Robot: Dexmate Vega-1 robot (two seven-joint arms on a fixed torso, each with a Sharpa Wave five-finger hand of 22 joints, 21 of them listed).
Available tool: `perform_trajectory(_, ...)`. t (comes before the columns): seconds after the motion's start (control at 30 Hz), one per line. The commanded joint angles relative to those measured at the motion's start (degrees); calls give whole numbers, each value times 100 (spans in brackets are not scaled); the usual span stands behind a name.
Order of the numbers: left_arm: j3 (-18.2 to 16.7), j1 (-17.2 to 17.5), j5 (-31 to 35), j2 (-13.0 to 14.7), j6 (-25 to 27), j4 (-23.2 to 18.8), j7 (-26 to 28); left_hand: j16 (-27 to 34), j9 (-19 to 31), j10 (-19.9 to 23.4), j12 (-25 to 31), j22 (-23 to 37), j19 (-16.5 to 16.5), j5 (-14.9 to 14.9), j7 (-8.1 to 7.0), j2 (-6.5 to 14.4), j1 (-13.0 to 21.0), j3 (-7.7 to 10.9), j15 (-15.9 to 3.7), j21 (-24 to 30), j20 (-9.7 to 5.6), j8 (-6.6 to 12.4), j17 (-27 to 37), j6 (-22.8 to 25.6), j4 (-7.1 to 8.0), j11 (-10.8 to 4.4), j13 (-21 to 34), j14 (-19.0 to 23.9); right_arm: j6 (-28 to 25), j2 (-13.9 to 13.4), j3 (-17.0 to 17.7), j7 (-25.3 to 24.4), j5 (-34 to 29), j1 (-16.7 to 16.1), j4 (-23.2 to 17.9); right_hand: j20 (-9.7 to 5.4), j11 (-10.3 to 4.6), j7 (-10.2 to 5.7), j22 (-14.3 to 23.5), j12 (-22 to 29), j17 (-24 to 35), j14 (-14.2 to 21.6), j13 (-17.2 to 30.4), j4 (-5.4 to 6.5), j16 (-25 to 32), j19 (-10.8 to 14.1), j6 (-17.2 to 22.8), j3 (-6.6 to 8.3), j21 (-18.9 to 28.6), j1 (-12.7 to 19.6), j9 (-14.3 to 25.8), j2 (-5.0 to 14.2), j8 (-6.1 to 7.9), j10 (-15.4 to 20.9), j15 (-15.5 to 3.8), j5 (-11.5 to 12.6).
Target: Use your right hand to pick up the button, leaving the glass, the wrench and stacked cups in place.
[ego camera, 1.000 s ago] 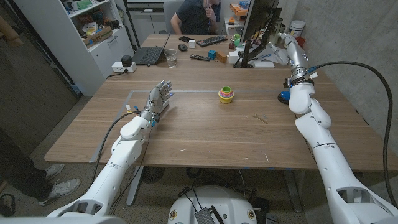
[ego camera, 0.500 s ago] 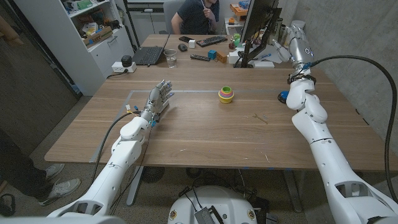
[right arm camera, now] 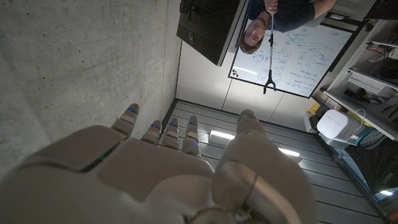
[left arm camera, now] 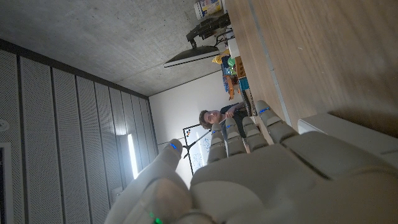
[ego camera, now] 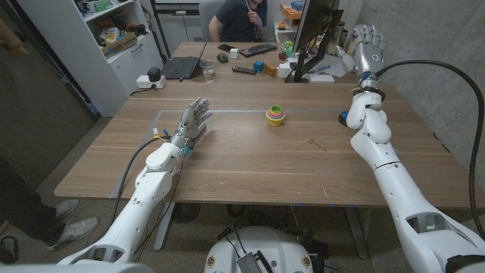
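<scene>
Right hand (ego camera: pixel 367 39) raised high above table's far right corner, fingers spread, holding nothing. Left hand (ego camera: pixel 192 121) above table, fingers extended, slightly apart. Stacked cups (ego camera: pixel 275 114) mid-table.

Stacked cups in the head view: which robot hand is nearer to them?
Left. The left robot hand is held above the table, left of the stacked cups; the right robot hand is raised high, farther off.

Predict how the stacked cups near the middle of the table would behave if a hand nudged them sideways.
The stacked cups look like small, coloured, nested plastic, so probably light and likely to slide on the smooth wooden table. The stack sits low and wide, so tipping seems unlikely, though the upper cups might shift apart.
</scene>
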Motion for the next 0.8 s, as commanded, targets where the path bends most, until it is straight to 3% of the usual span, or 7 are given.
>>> perform_trajectory(0.03, -18, -1, -23, 10, -9, 29, -24, 39, 27, -1, 22, 9, 63, 37, -33, -9, -17, -12, -39, -22, -7, 20, 26, 33, -3, -39, 30, 13, -1320, 69, -426, 592, -671, 294, 116, 87, -51, -48, 7, 0, 34, -184, 17, 20, 22, -225, -120, -51, 11, -115, 25, -31, -19, -156, 36, -3)
perform_trajectory(0.07, -19, -4, -35, 14, 5, 35, -40, 37, 27, 0, 22, 9, 59, 37, -32, -9, -17, -13, -37, -24, -5, 20, 26, 33, -4, -40, 30, 9, -1574, 113, -520, 631, -868, 346, 180, 92, -55, -82, 8, -8, 41, -232, 16, 34, 30, -295, -165, -78, 15, -165, 25, -51, -24, -229, 63, -8)
perform_trajectory(0.17, -26, 5, -29, 14, -5, 37, -27, 38, 27, 4, 24, 9, 63, 37, -28, -12, -17, -14, -33, -26, -5, 22, 25, 39, -5, -46, 30, 10, -1677, 116, -556, 789, -820, 412, 218, 97, -52, -158, 8, -29, 60, -385, 13, 74, 44, -450, -388, -169, 38, -320, 24, -129, -56, -473, 98, -13)
perform_trajectory(0.23, -31, 10, -19, 11, -13, 37, -7, 38, 27, 2, 23, 9, 63, 37, -24, -12, -18, -15, -29, -27, -6, 21, 25, 37, -5, -39, 30, 10, -1868, 122, -618, 1113, -867, 503, 247, 98, -55, -169, 8, -37, 65, -463, 12, 87, 37, -493, -465, -201, 45, -371, 25, -157, -62, -568, 112, -11)
perform_trajectory(0.43, -43, 21, -34, 27, 4, 30, -26, 38, 27, -1, 23, 9, 58, 37, -29, -15, -18, -17, -32, -33, -4, 22, 25, 40, -6, -43, 30, 8, -2199, 108, -789, 1402, -981, 688, 512, 103, -50, -230, 11, -66, 63, -700, 6, 107, 40, -596, -863, -273, 83, -497, 27, -194, -78, -1075, 206, 9)
perform_trajectory(0.7, -50, 29, -18, 45, 5, 36, -16, 40, 27, 0, 23, 9, 63, 37, -28, -16, -19, -18, -41, -36, -9, 23, 25, 41, -7, -52, 30, 11, -2576, 44, -983, 1923, -1087, 869, 691, 109, 103, -148, 16, -39, 43, -820, 0, 68, 72, -605, -1315, -287, 123, -499, 30, -186, -90, -1485, 360, 32)
perform_trajectory(0.8, -51, 26, -22, 41, 10, 42, -14, 40, 27, -3, 22, 9, 59, 37, -32, -16, -19, -19, -40, -39, -8, 23, 25, 42, -7, -55, 30, 11, -2647, 36, -1023, 1882, -1089, 897, 767, 112, 148, -124, 17, -32, 40, -851, -1, 56, 75, -587, -1441, -297, 133, -498, 30, -199, -95, -1561, 418, 38)
